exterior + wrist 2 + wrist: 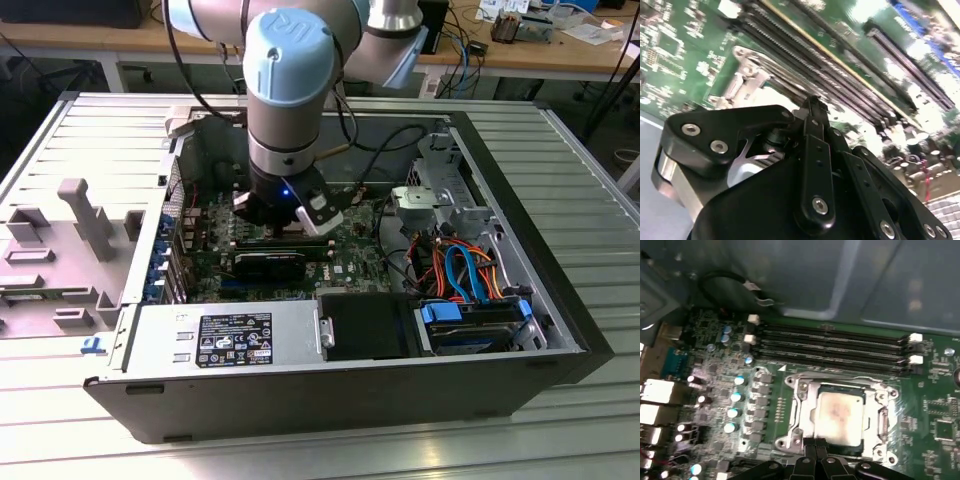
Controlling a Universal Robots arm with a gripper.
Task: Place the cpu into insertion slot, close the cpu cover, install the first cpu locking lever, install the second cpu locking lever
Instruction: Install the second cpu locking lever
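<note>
We see the gripper (815, 452) pinched together, holding nothing, at the near edge of the cpu cover (801, 410) lying flat over the cpu (840, 412).

Closed pincer (812, 106) over insertion slot (747, 80)

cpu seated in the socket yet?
Yes: in the first wrist view the cpu lies flat inside the insertion slot, with the cpu cover framing it.

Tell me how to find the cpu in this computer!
Look inside the open computer case at the green circuit board. Below the long black memory slots sits a silver metal frame. The cpu is the flat, silvery-grey square in its middle.
</note>
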